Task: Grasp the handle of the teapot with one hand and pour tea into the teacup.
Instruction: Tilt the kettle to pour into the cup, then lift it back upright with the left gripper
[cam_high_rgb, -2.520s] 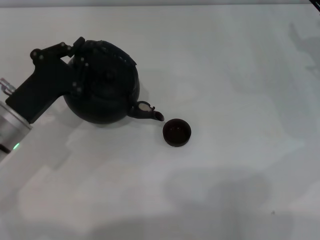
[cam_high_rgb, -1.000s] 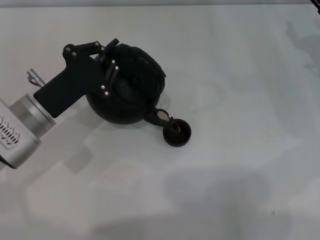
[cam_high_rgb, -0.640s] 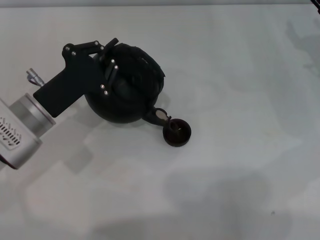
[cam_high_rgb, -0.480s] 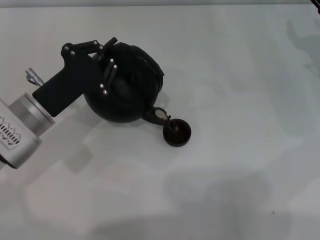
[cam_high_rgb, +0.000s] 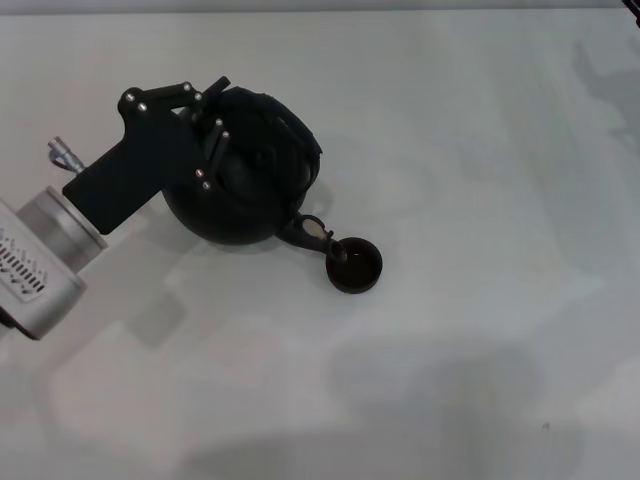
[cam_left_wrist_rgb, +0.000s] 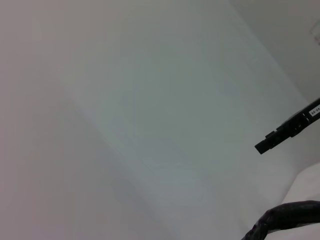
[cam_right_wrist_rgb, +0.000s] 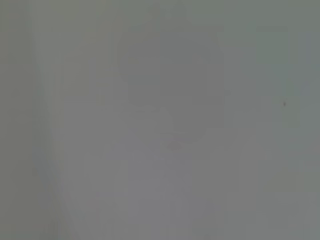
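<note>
In the head view the round black teapot (cam_high_rgb: 245, 185) hangs tilted above the white table, its short spout (cam_high_rgb: 312, 232) dipping over the near rim of the small dark teacup (cam_high_rgb: 354, 265). My left gripper (cam_high_rgb: 212, 128) comes in from the left and is shut on the handle (cam_high_rgb: 285, 125), which arches over the pot's top and is partly hidden by the fingers. The teacup stands upright on the table just right of the spout. The left wrist view shows only bare table, a dark cable and a far black part. My right gripper is out of view.
The white table (cam_high_rgb: 480, 150) stretches wide and bare to the right and front of the cup. The right wrist view shows only plain grey surface.
The left gripper carried the teapot right toward the teacup and tipped it; over the last second the pot has drifted slightly back left, its spout still at the cup's rim.
</note>
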